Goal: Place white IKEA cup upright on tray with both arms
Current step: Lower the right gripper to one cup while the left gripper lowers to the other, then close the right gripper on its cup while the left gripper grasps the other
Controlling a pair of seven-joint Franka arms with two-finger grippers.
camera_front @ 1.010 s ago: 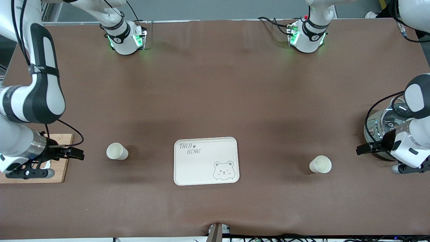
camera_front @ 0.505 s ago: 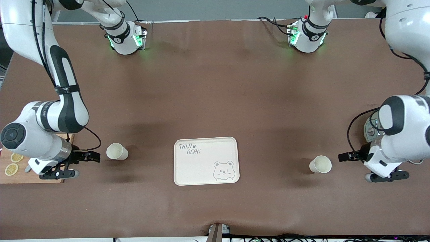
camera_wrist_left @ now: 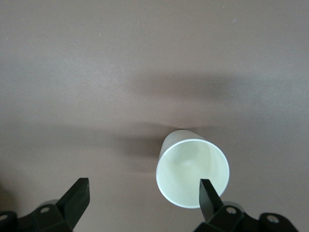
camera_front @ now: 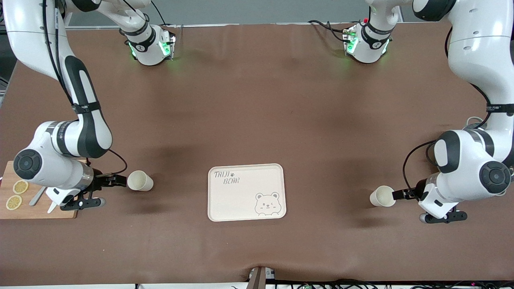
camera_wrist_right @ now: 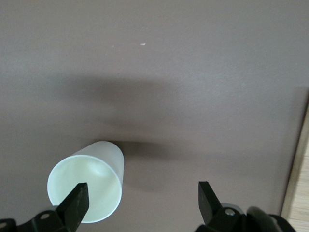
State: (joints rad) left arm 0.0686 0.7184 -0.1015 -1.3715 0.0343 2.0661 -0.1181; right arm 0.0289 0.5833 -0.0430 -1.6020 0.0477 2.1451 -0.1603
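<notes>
The cream-white tray (camera_front: pixel 237 200) with "TAIJI BEAR" lettering and a bear face lies bare in the middle of the table. One white cup (camera_front: pixel 140 180) stands mouth up toward the right arm's end. A second white cup (camera_front: pixel 382 196) stands mouth up toward the left arm's end. My right gripper (camera_front: pixel 117 180) is open, above and to one side of the first cup; in the right wrist view one fingertip (camera_wrist_right: pixel 77 200) overlaps the cup (camera_wrist_right: pixel 87 188), which is off-centre from the gripper (camera_wrist_right: pixel 140 203). My left gripper (camera_front: pixel 401 194) is open above and to one side of the second cup (camera_wrist_left: pixel 193 171), likewise off-centre from the gripper (camera_wrist_left: pixel 143 200).
A wooden cutting board (camera_front: pixel 44 210) with lemon slices (camera_front: pixel 19 187) and a knife lies at the right arm's end, under the right arm; its edge shows in the right wrist view (camera_wrist_right: pixel 300 183). Both arm bases (camera_front: pixel 149 46) stand along the table's top edge.
Both arms have swung in from the table's ends toward the cups. Each open gripper is now above and to one side of its cup. The cups and tray have not moved.
</notes>
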